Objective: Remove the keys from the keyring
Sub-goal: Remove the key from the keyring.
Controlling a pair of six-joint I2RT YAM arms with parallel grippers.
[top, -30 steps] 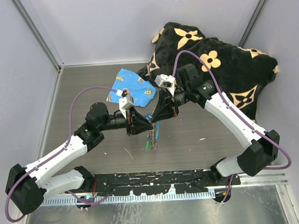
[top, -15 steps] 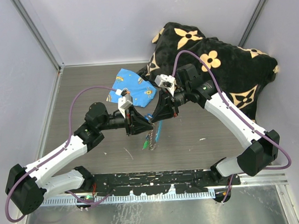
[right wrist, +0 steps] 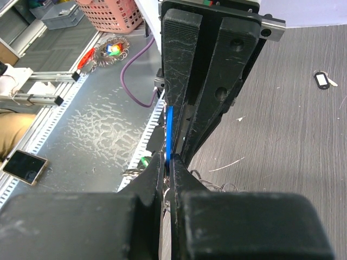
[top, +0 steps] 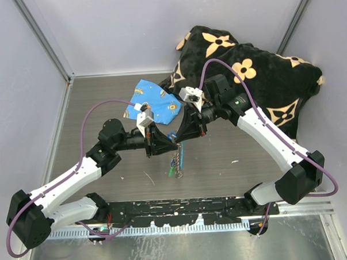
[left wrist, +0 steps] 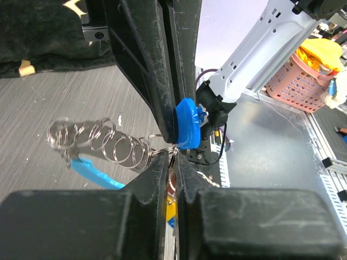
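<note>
Both grippers meet above the middle of the table. My left gripper (top: 172, 143) is shut on a wire ring of the keyring (top: 176, 160), which hangs below as a chain of metal loops. In the left wrist view my gripper (left wrist: 172, 156) pinches that ring, with the coiled loops (left wrist: 108, 145) and a light-blue strip (left wrist: 93, 170) to its left. My right gripper (top: 181, 137) is shut on a blue plastic tab (left wrist: 190, 123), seen edge-on in the right wrist view (right wrist: 169, 138) between its jaws (right wrist: 169, 164). A green-headed key (top: 172, 172) dangles lowest and also shows in the right wrist view (right wrist: 143, 161).
A blue printed cloth (top: 154, 101) lies behind the grippers. A black cushion with tan flowers (top: 252, 75) fills the back right corner. A small white key tag (right wrist: 321, 80) lies on the table. Grey walls enclose the left, back and right sides.
The hanging chain with the green key swung slightly left and now hangs straight down. The left gripper has closed further and the right has stayed shut, both almost still.
</note>
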